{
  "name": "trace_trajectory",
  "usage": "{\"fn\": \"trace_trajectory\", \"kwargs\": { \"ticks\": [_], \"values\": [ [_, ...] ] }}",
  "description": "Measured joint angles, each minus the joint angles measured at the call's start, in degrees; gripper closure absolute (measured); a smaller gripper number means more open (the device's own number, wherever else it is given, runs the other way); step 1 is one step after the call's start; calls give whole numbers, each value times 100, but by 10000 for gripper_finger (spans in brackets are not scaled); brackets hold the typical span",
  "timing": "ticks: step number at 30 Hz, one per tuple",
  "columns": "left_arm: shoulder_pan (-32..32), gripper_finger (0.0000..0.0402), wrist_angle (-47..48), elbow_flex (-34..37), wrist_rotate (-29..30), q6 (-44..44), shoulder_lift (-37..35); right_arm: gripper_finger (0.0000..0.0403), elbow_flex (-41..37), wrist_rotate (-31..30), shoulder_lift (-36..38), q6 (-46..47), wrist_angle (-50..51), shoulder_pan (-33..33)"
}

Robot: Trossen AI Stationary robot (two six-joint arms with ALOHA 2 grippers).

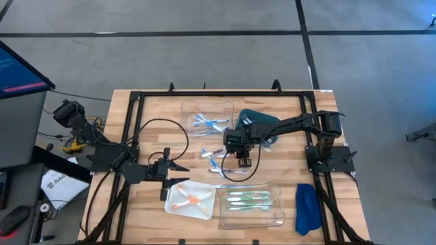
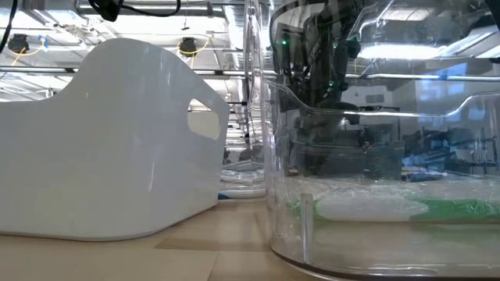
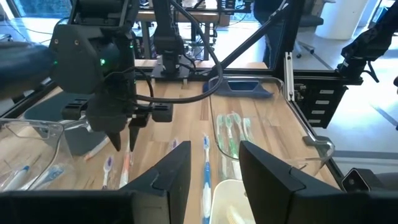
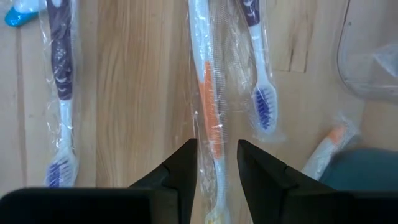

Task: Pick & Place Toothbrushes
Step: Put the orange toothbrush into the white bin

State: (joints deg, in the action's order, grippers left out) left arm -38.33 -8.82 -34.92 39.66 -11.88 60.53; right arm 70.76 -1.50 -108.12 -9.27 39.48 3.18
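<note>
Several wrapped toothbrushes (image 1: 216, 160) lie loose on the wooden table at mid-table. My right gripper (image 4: 216, 146) points down over them. It is open, with a finger on each side of an orange-and-white toothbrush (image 4: 210, 106) that lies flat on the wood. Purple-handled toothbrushes (image 4: 62, 74) lie on either side of it. My left gripper (image 3: 214, 149) hovers open and holds nothing, to the left of the loose toothbrushes. From there it looks across at the right gripper (image 3: 123, 140).
A clear tray (image 1: 208, 119) with blue toothbrushes stands at the far side. Near the front edge stand a white tray (image 1: 191, 201) with orange ones and a clear tray (image 1: 252, 204) with green ones. A blue cloth (image 1: 306, 207) lies front right. A teal object (image 1: 255, 117) lies beside the far tray.
</note>
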Motion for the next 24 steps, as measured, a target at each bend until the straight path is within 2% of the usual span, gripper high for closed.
{"fn": "trace_trajectory", "kwargs": {
  "ticks": [24],
  "values": [
    [0,271,11,4,4,0,0,296,-564,-2,7,138,-583,31]
  ]
}}
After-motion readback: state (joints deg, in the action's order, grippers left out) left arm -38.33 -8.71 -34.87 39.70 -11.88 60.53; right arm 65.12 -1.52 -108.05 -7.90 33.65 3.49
